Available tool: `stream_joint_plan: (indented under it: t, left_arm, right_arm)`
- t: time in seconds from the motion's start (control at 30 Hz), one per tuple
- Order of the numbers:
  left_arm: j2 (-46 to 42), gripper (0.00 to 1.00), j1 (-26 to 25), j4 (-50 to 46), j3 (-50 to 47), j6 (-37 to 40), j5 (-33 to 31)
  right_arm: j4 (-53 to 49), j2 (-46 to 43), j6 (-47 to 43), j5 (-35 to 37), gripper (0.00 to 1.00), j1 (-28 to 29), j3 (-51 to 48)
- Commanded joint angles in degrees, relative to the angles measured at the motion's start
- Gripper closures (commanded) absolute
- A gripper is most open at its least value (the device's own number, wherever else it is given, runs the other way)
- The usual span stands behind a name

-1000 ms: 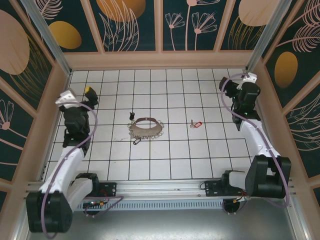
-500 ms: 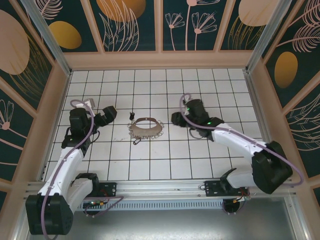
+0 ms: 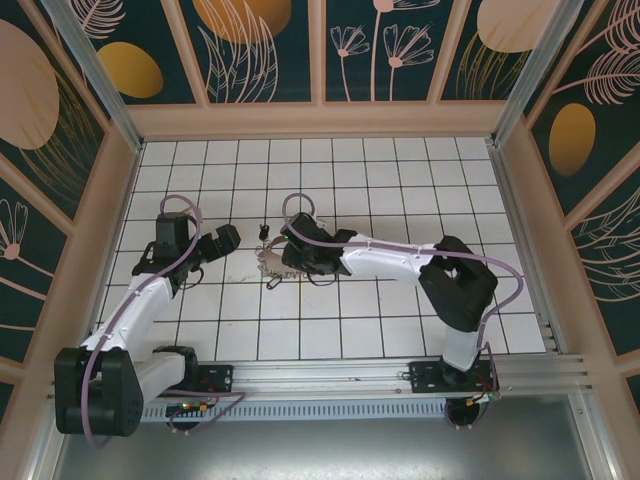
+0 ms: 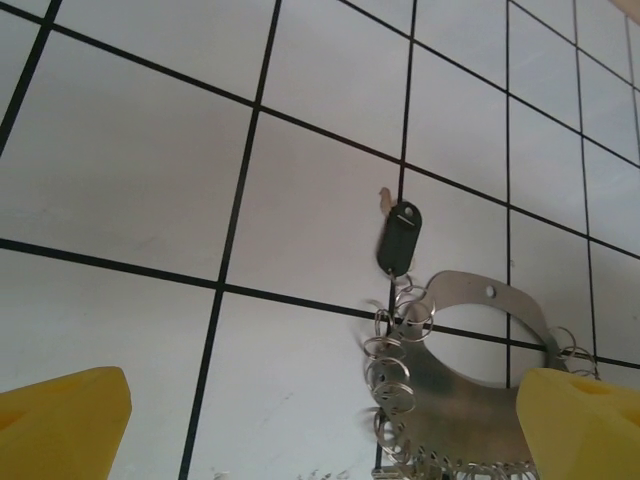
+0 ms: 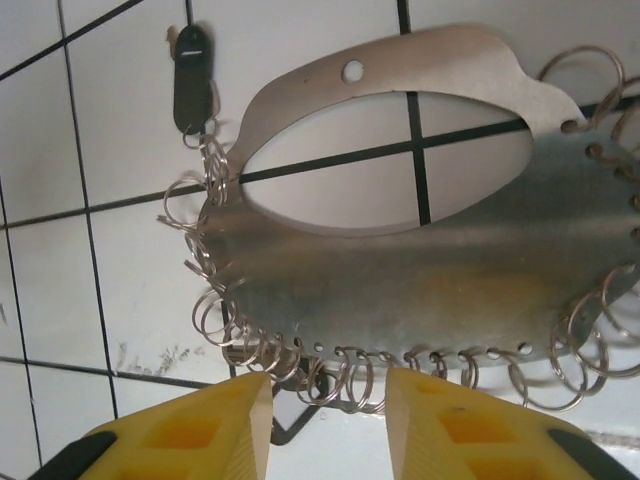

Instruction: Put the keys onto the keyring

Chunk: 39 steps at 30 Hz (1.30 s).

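The keyring point(image 5: 420, 260) is a flat silvery crescent plate with an oval opening, fringed with wire rings. It lies on the white tiles point(image 3: 268, 262). A key with a black head point(image 5: 192, 65) lies at its far left tip point(image 3: 264, 232) point(image 4: 400, 238). My right gripper point(image 5: 328, 400) hovers over the plate's near edge, and its yellow fingers point(image 5: 200, 435) are narrowly apart with several rings between them. My left gripper point(image 4: 320, 430) stands wide open just left of the keyring point(image 4: 470, 400), holding nothing.
A dark tag point(image 3: 272, 283) hangs off the keyring's near side. The right arm point(image 3: 390, 255) stretches across the middle of the tiled floor. Wooden walls point(image 3: 320, 120) enclose the floor at the back and sides.
The right arm swung from the far right wall across to the keyring, covering the red-tagged key, and its jaws narrowed. The left gripper moved right toward the keyring.
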Motion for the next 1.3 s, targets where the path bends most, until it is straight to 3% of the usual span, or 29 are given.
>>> stream_joint_plan:
  t: [0.0,0.33,0.6,0.73,0.93,1.1,1.27]
  left_arm:
    - [0.6,0.01,-0.2,-1.5,1.2,-0.1,-1.1]
    - [1.7,0.01,-0.2,0.3,0.4,-1.5,3.2]
    - [3.4,0.01,-0.2,0.7,0.3,-1.3,5.9]
    - [3.8,0.01,-0.6,2.1,-0.5,-3.0,8.5]
    - [3.0,0.01,-5.2,7.5,-1.6,-9.7,8.7]
    - [4.2,0.01,-7.8,8.1,-0.7,-9.1,6.6]
    - [3.9,0.01,-10.4,6.2,1.9,-6.2,5.5]
  right_arm:
    - [-7.6,1.4,13.1,3.3,0.70,0.4,1.2]
    - [-9.1,5.6,13.5,2.4,0.68,0.3,2.7]
    - [-12.5,6.8,10.5,6.9,0.67,-1.6,3.3]
    - [-12.2,4.4,5.0,9.1,0.68,-5.4,0.6]
    - [-7.7,0.9,-5.2,4.7,0.68,-12.4,-3.6]
    - [-6.4,-5.1,-13.4,4.0,0.60,-17.2,-5.9]
    - [-5.7,-11.5,-22.4,-3.0,0.54,-25.3,-10.1]
